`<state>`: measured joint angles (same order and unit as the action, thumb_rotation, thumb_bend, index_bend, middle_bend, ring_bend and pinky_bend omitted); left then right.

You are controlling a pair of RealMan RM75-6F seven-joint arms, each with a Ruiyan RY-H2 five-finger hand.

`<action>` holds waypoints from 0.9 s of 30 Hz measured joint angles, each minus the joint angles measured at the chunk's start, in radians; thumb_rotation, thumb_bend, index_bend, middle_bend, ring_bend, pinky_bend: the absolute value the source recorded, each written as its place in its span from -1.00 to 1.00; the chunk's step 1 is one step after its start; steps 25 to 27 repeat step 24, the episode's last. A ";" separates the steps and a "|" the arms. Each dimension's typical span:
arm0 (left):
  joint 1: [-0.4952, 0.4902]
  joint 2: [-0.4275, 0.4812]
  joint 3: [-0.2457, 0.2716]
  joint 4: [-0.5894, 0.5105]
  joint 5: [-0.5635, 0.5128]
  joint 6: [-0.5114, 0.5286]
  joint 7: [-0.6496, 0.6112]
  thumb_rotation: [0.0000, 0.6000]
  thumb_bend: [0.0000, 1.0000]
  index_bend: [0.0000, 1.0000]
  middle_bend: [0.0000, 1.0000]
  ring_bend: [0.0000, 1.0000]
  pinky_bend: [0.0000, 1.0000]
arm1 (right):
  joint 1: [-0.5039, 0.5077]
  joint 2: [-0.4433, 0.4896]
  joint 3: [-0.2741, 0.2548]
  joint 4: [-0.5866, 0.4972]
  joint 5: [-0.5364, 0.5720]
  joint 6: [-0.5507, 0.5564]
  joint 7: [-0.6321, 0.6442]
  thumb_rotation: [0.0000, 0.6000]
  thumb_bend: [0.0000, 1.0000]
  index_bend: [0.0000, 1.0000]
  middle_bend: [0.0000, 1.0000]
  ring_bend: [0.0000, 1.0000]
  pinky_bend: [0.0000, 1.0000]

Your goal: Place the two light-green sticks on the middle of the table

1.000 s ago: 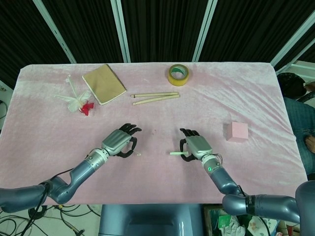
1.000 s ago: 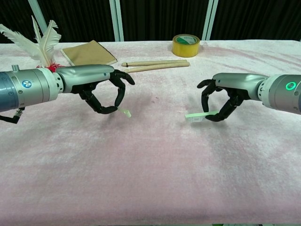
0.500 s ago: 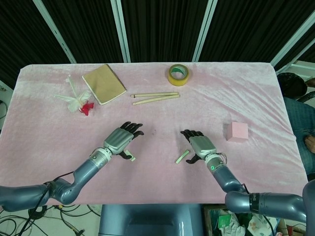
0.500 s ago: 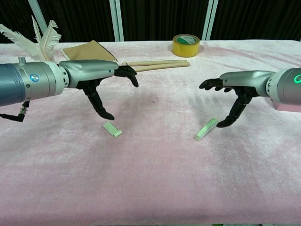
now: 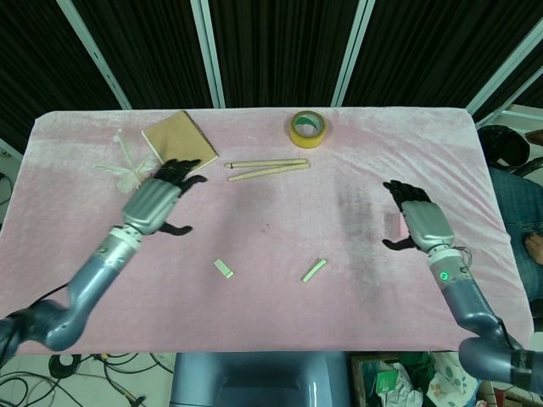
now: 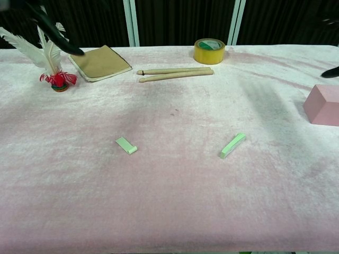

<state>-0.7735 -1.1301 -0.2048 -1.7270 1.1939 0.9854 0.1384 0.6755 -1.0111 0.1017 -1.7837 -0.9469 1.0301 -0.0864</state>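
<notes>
Two short light-green sticks lie flat on the pink cloth near the table's middle front. The left stick and the right stick are a hand's width apart, and nothing touches them. My left hand is raised over the left part of the table with its fingers spread and empty. Over the right side, above the pink block, hovers my right hand, also spread and empty. In the chest view only dark fingertips show at the top left and at the right edge.
A tan notebook, a feather shuttlecock, two wooden sticks and a yellow tape roll lie along the back. A pink block stands at the right.
Both hands have lifted and drawn outward, away from the sticks: the left toward the notebook, the right toward the pink block. The sticks they released lie where they were dropped.
</notes>
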 measured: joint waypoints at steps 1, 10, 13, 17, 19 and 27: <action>0.026 0.037 0.004 -0.016 0.026 0.023 -0.021 1.00 -0.73 -0.65 -1.00 -1.00 -1.00 | -0.029 0.018 -0.008 -0.006 -0.041 0.030 0.017 1.00 -0.73 -1.00 -1.00 -1.00 -0.91; 0.345 0.307 0.146 -0.150 0.307 0.335 -0.157 1.00 -0.73 -0.66 -1.00 -1.00 -1.00 | -0.346 0.088 -0.143 -0.090 -0.406 0.393 0.063 1.00 -0.72 -1.00 -1.00 -1.00 -0.91; 0.455 0.323 0.199 -0.157 0.344 0.452 -0.180 1.00 -0.73 -0.66 -1.00 -1.00 -1.00 | -0.422 0.072 -0.185 -0.111 -0.474 0.463 0.043 1.00 -0.72 -1.00 -1.00 -1.00 -0.91; 0.574 0.287 0.256 -0.084 0.383 0.567 -0.229 1.00 -0.73 -0.66 -1.00 -1.00 -1.00 | -0.491 0.026 -0.207 -0.101 -0.519 0.530 0.009 1.00 -0.72 -1.00 -1.00 -1.00 -0.91; 0.600 0.259 0.275 -0.040 0.388 0.578 -0.254 1.00 -0.73 -0.66 -1.00 -1.00 -1.00 | -0.515 0.006 -0.210 -0.084 -0.530 0.551 0.002 1.00 -0.72 -1.00 -1.00 -1.00 -0.91; 0.647 0.170 0.308 0.053 0.411 0.581 -0.289 1.00 -0.69 -0.67 -1.00 -1.00 -1.00 | -0.552 -0.030 -0.210 -0.035 -0.544 0.567 -0.006 1.00 -0.72 -1.00 -1.00 -1.00 -0.91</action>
